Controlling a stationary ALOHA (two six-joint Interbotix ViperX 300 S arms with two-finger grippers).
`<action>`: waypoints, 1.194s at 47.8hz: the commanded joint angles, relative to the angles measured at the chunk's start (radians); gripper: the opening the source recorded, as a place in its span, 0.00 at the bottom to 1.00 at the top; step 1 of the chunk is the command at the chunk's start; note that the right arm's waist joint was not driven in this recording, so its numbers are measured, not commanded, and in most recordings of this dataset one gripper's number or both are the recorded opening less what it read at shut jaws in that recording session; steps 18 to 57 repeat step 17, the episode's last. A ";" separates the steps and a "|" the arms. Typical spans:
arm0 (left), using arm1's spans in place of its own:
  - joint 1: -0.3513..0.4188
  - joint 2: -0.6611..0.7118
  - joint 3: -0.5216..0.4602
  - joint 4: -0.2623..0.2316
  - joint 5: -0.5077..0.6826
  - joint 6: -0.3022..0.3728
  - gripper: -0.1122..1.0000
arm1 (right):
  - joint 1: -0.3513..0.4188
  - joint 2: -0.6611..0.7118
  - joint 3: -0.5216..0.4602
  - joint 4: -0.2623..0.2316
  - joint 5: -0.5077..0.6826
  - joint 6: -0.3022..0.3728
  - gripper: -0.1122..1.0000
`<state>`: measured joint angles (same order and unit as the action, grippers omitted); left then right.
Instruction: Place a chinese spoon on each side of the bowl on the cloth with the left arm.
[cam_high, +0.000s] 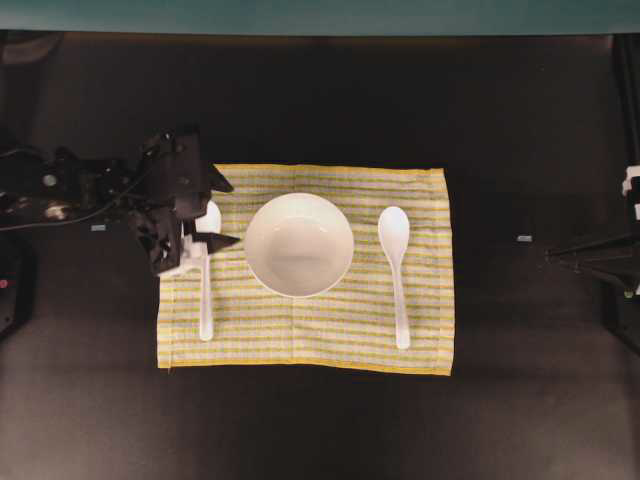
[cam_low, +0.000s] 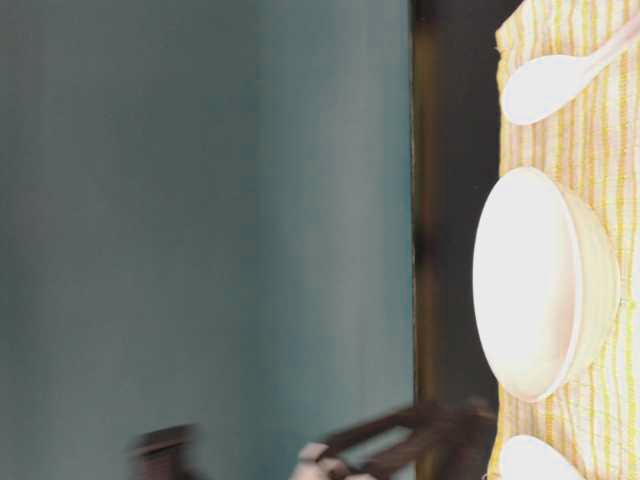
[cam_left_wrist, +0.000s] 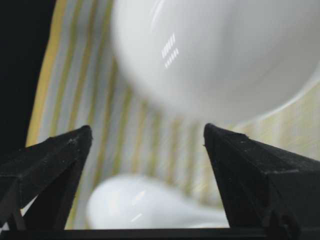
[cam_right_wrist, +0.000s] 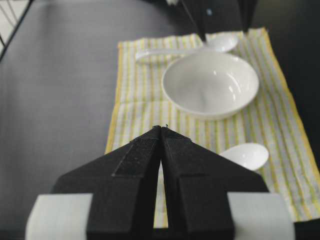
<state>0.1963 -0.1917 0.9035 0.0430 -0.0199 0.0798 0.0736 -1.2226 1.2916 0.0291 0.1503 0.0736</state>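
**Two spoons down, one on each side of the bowl**

Two tips of mine frame the left wrist view: my left claw (cam_left_wrist: 147, 135) is spread wide with nothing between the jaws. Just beneath and between them lies the left spoon (cam_left_wrist: 145, 205), its white scoop resting on the cloth (cam_left_wrist: 75, 100), released and not in my grip. From overhead, my left claw (cam_high: 212, 212) hangs above that scoop, while the spoon's handle (cam_high: 205, 300) runs away from me toward the near hem, its long axis straight along the cloth's short side, parallel to the cloth's left edge and just inside it.

Next out is the bowl (cam_high: 299, 244), sitting at the cloth's middle, just beside the left spoon's scoop but apart from it. Beyond the bowl lies the right spoon (cam_high: 396, 270), scoop toward the far hem, handle toward the near one, matching the first. I judge the placing done; what remains is getting clear.

My way out is toward the bare dark table (cam_high: 90, 380) on my own side, with open room there and nothing to snag. The risk I see is dragging a jaw tip across the scoop if I move off before lifting, so rising first seems wise.

Farthest off, my right claw (cam_right_wrist: 162, 131) is pressed closed and empty, well back from the cloth's right edge.
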 joint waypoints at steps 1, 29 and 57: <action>-0.061 -0.158 -0.031 0.003 0.026 -0.008 0.89 | 0.000 0.005 0.002 -0.002 0.000 0.008 0.10; -0.155 -0.463 0.110 0.003 -0.008 -0.137 0.89 | -0.002 -0.009 0.025 0.000 -0.008 0.008 0.10; -0.155 -0.463 0.110 0.003 -0.008 -0.137 0.89 | -0.002 -0.009 0.025 0.000 -0.008 0.008 0.10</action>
